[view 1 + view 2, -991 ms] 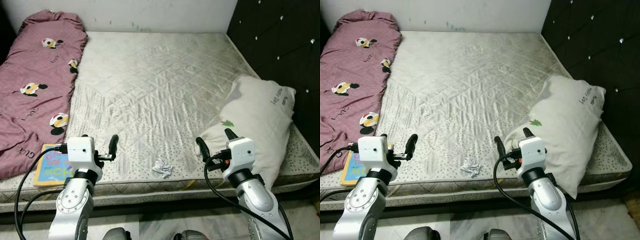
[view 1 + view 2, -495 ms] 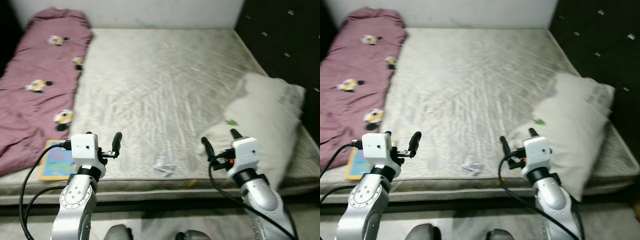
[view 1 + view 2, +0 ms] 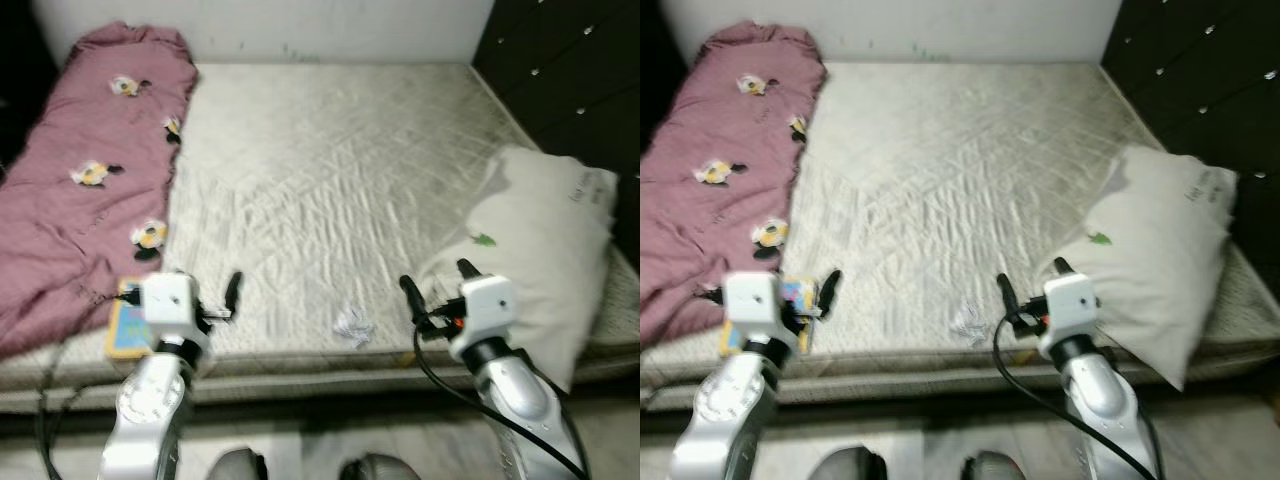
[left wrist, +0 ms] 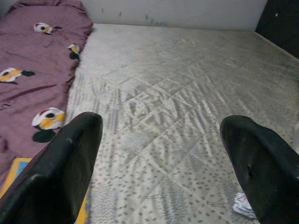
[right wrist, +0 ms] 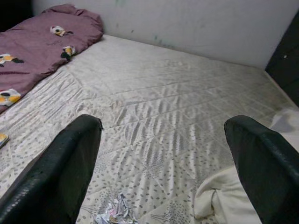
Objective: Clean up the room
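**Both hands spread above the near edge of the bed, paper scrap between them**

Left eye view shows the robot facing a bed (image 3: 330,170) with a pale quilted mattress cover. The left hand (image 3: 205,300) is held up over the near edge of the mattress, its two black fingers spread wide with nothing between them. The right hand (image 3: 436,287) is raised at about the same height on the other side, fingers likewise spread and holding nothing.

A crumpled scrap of paper (image 3: 354,323) lies on the mattress close to the near edge, between the two hands and nearer the right one; it touches neither. In the right wrist view the same scrap (image 5: 116,212) sits just ahead of that hand's fingers, toward its left finger (image 5: 56,177).

A white pillow (image 3: 540,250) lies just beside the right hand on its outer side, tilted against the dark padded headboard (image 3: 570,70). A colourful children's book (image 3: 128,318) lies flat just beside the left hand on its outer side, next to a mauve blanket (image 3: 90,170) printed with cartoon figures, which stretches away beyond that hand.
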Robot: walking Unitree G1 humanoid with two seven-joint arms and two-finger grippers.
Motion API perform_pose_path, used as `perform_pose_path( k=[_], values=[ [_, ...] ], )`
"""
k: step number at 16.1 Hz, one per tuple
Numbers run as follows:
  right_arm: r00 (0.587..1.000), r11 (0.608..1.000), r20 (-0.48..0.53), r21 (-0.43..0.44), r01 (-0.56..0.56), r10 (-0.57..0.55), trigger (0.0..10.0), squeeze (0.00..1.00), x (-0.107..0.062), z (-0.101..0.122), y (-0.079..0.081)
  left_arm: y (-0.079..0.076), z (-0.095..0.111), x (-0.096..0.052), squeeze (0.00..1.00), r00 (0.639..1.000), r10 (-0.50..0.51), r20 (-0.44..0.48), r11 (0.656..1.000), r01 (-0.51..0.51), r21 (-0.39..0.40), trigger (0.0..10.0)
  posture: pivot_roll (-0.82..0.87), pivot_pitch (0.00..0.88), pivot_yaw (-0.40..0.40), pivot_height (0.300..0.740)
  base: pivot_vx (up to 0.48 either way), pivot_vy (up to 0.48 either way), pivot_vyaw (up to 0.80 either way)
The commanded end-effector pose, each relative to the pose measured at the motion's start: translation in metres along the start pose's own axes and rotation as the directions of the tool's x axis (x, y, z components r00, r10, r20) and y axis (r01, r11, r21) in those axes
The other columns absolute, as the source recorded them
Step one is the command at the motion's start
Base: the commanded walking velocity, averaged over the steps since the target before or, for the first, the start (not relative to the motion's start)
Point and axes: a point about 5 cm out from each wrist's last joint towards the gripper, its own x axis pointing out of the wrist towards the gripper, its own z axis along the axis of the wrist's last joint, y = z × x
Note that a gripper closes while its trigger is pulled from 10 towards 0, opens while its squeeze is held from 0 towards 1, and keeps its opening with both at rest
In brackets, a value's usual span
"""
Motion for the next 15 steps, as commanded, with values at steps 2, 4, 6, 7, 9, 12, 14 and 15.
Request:
perform_pose_path(
  k=[2, 4, 6, 7, 9, 12, 14, 15],
  values=[
    [1.000, 1.000, 0.004, -0.007, 0.006, -0.006, 10.0, 0.00, -0.0002, 0.0012, -0.0018, 0.0001, 0.0029, 0.0007, 0.00, 1.000, 0.005, 0.010, 1.000, -0.005, 0.007, 10.0, -0.02, 0.078, -0.038, 0.740, 0.000, 0.000, 0.00],
    [1.000, 1.000, 0.003, -0.009, 0.011, -0.011, 10.0, 0.00, -0.0002, 0.0010, -0.0024, 0.0005, 0.0010, 0.0006, 0.00, 1.000, 0.024, -0.013, 1.000, -0.024, -0.011, 10.0, -0.03, 0.076, -0.036, 0.740, 0.000, 0.000, 0.00],
    [1.000, 1.000, 0.004, -0.012, 0.014, -0.014, 10.0, 0.00, 0.0002, 0.0011, -0.0032, -0.0005, 0.0029, 0.0024, 0.00, 1.000, 0.009, 0.011, 1.000, -0.009, -0.008, 10.0, -0.03, 0.076, -0.037, 0.740, 0.000, 0.000, 0.00],
    [1.000, 1.000, 0.004, -0.013, 0.015, -0.015, 10.0, 0.00, 0.0002, 0.0011, -0.0036, -0.0001, 0.0031, 0.0027, 0.00, 1.000, 0.014, 0.014, 1.000, -0.014, -0.002, 10.0, -0.03, 0.072, -0.038, 0.740, 0.000, 0.000, 0.00],
    [1.000, 1.000, 0.004, -0.015, 0.016, -0.016, 10.0, 0.00, 0.0004, 0.0011, -0.0044, 0.0006, 0.0030, 0.0034, 0.00, 1.000, 0.017, 0.016, 1.000, -0.017, 0.007, 10.0, -0.03, 0.070, -0.039, 0.740, 0.000, 0.000, 0.00],
    [1.000, 1.000, 0.004, -0.017, 0.013, -0.013, 10.0, 0.00, 0.0009, 0.0013, -0.0046, 0.0008, 0.0024, 0.0039, 0.00, 1.000, 0.023, 0.013, 1.000, -0.023, -0.006, 10.0, -0.03, 0.066, -0.042, 0.740, 0.000, 0.000, 0.00],
    [1.000, 1.000, 0.004, -0.030, 0.007, -0.007, 10.0, 0.00, 0.0014, 0.0017, -0.0046, 0.0007, 0.0022, 0.0043, 0.00, 1.000, 0.021, 0.014, 1.000, -0.021, -0.001, 10.0, -0.03, 0.064, -0.044, 0.740, 0.000, 0.000, 0.00],
    [1.000, 0.999, 0.004, -0.032, 0.005, -0.005, 10.0, 0.00, 0.0016, 0.0018, -0.0046, 0.0005, 0.0022, 0.0044, 0.00, 1.000, 0.018, 0.014, 1.000, -0.018, 0.000, 10.0, -0.03, 0.064, -0.044, 0.740, 0.000, 0.000, 0.00]
  ],
)
